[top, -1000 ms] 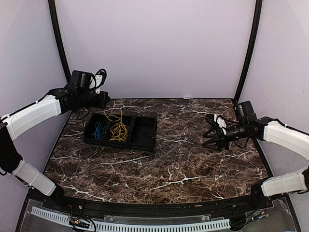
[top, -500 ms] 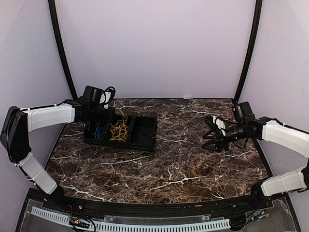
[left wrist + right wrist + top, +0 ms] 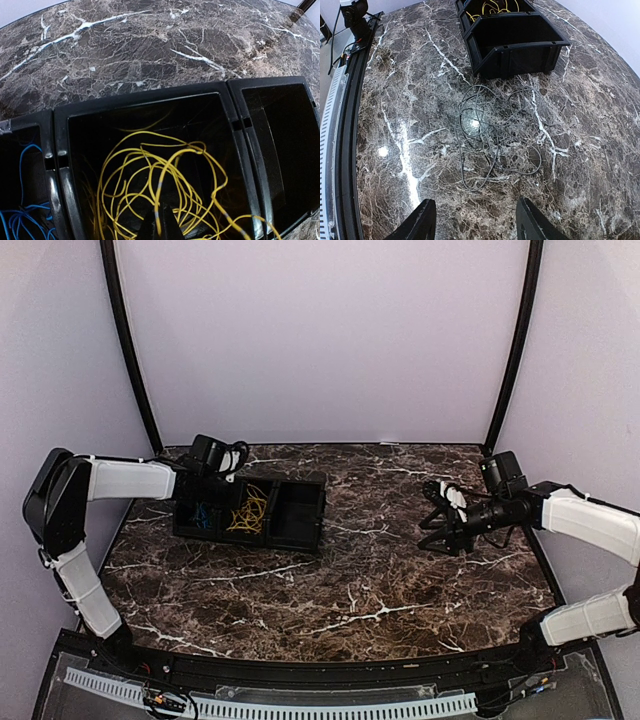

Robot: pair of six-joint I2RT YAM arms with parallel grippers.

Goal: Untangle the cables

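"So, what sits furthest left?"

"The blue cable, bunched in the left one of three joined bins."

"And beside it?"

"The yellow cable, a loose coil in the middle bin. The left gripper is down inside that bin. Its tips are pinched tight together, and one yellow strand runs straight into them."

"Further right?"

"The black cable lies in a slack tangle on the table. It is near the end wall of the right bin but does not touch it."

"And the other arm?"

"The right gripper hangs over the table just beside that tangle, on the side away from the bins. Its fingers stand well apart and hold nothing. The black cable lies ahead of them, not between them."
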